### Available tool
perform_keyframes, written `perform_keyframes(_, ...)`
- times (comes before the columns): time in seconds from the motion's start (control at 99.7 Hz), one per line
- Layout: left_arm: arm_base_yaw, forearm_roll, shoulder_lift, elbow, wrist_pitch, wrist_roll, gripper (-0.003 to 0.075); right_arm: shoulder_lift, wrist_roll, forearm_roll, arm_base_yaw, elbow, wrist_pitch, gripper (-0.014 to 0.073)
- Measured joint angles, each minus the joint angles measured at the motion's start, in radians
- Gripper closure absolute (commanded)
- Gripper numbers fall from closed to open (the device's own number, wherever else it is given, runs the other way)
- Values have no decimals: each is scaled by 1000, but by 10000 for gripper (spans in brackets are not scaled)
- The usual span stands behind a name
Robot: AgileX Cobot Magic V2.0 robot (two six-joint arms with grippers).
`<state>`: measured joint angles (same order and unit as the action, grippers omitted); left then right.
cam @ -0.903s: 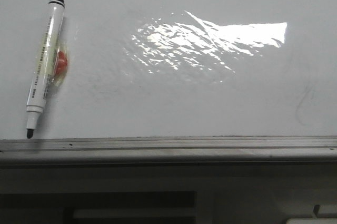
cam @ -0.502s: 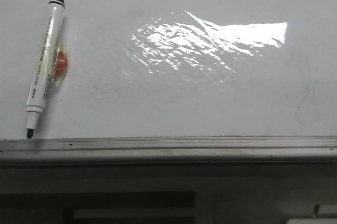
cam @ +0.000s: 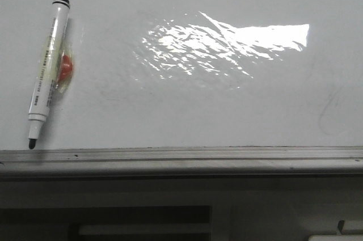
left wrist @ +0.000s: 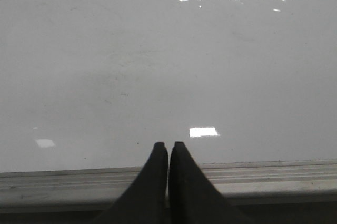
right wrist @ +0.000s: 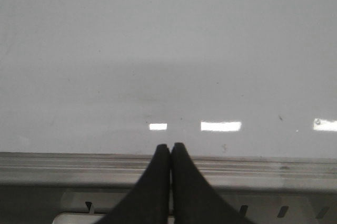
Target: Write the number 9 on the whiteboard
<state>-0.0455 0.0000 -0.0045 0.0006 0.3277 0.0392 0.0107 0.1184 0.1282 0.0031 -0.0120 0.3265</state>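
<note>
The whiteboard (cam: 187,105) fills the front view, glossy white with a bright glare patch (cam: 227,42) and faint grey smudges. No number 9 shows on it. A white marker (cam: 48,68) with a black tip lies at the board's left side, its tip near the grey rail (cam: 181,155), over a red magnet (cam: 66,67). Neither gripper appears in the front view. In the left wrist view my left gripper (left wrist: 168,145) is shut and empty, over the board's rail (left wrist: 274,174). In the right wrist view my right gripper (right wrist: 170,146) is also shut and empty, above the rail (right wrist: 79,167).
A faint dark curved smudge (cam: 328,110) marks the board's right side. Below the rail lies a dark recess (cam: 113,221) and a pale object (cam: 340,234) at the lower right corner.
</note>
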Motion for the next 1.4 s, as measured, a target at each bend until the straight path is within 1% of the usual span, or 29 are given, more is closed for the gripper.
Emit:
perform_keyframes(0.421,0,0,0,0,0,0,741,0,-3,0,0,0,0,655)
perform_keyframes(0.592,0,69,0,0,0,0,741,0,-3,0,0,0,0,655)
perform_keyframes(0.773,0,87,0,0,-2,0,741,0,-3,0,0,0,0,655)
perform_keyframes(1.054,0,91,0,0,-136,0,741,0,-3,0,0,0,-7,655)
perform_keyframes(1.154,0,92,0,0,-148,0,741,0,-3,-2,0,0,-23,655)
perform_keyframes(1.274,0,93,0,0,-152,0,741,0,-3,-52,0,0,-65,655)
perform_keyframes(1.405,0,97,0,0,-156,0,741,0,-1,-68,0,0,-89,655)
